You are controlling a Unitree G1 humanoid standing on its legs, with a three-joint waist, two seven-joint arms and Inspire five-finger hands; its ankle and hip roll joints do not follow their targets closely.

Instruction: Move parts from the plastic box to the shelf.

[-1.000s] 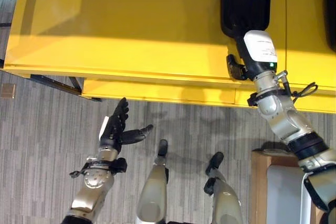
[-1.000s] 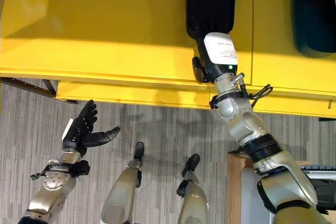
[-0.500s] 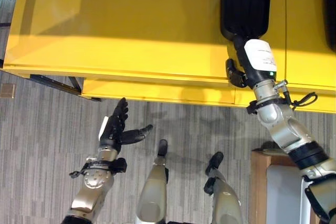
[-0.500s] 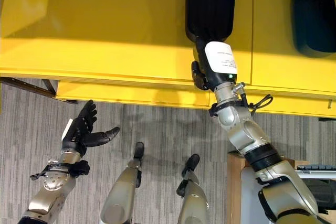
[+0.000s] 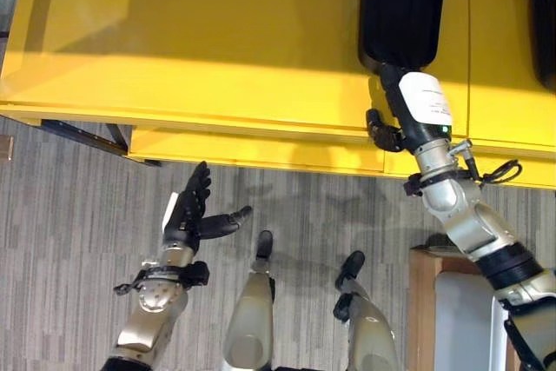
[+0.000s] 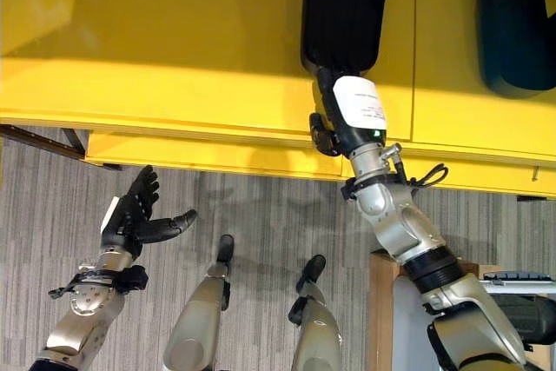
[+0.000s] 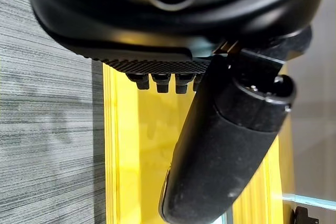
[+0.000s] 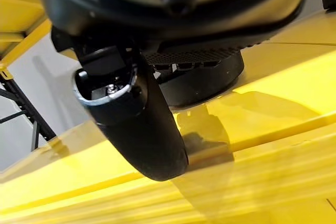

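While the left hand [image 5: 189, 210] hangs relaxed and empty over the floor at 7 o'clock, the right hand [image 5: 415, 106] rests on the yellow shelf [image 5: 217, 41], fingers straight against the black part [image 5: 397, 10] at 1 o'clock.

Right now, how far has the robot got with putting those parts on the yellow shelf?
One dark rounded part already lies on the yellow shelf, toward the robot's right. In hand: the right hand is at a long black plastic part resting on the shelf; whether its fingers grip it cannot be told. The left hand is open and holds nothing. How many parts remain cannot be judged.
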